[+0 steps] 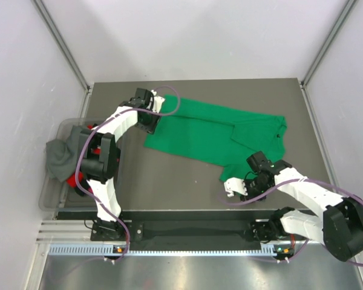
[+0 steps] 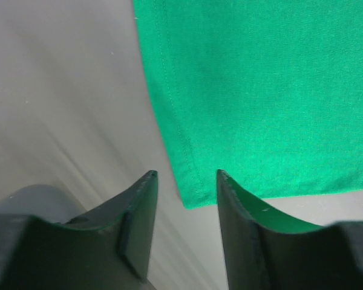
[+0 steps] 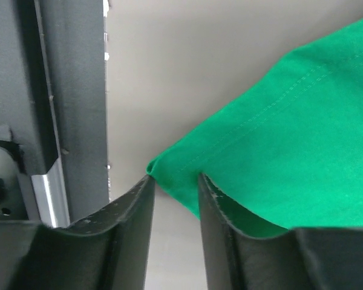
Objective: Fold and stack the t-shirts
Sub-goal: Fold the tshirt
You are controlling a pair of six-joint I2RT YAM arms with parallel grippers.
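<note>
I've got the green t-shirt (image 1: pixel 199 130) lying spread out on the dark table (image 1: pixel 169 181), one sleeve folded over its body on the far right side. My left gripper (image 2: pixel 186 174) is reaching out to the shirt's near left corner. On its wrist camera the jaws stand partly open with bare table showing between them. The hemmed corner of the cloth lies just ahead of the tips, and its edge runs off behind the right-hand finger (image 2: pixel 248 229). Nothing is pinched there. Over on the other side, my right gripper (image 3: pixel 175 177) sits low at the near corner of the shirt. Its jaws are apart too, a narrower gap than the left's. The folded green corner pokes right across the opening at the fingertips and meets the tip of the left-hand finger (image 3: pixel 142 205). I can't tell whether the cloth is between the tips or just beneath them, but the jaws haven't closed on it. Out beyond the left arm's elbow is the clear bin (image 1: pixel 48 193), with a grey t-shirt (image 1: pixel 60 154) draped over its edge and a red t-shirt (image 1: pixel 71 179) inside.
</note>
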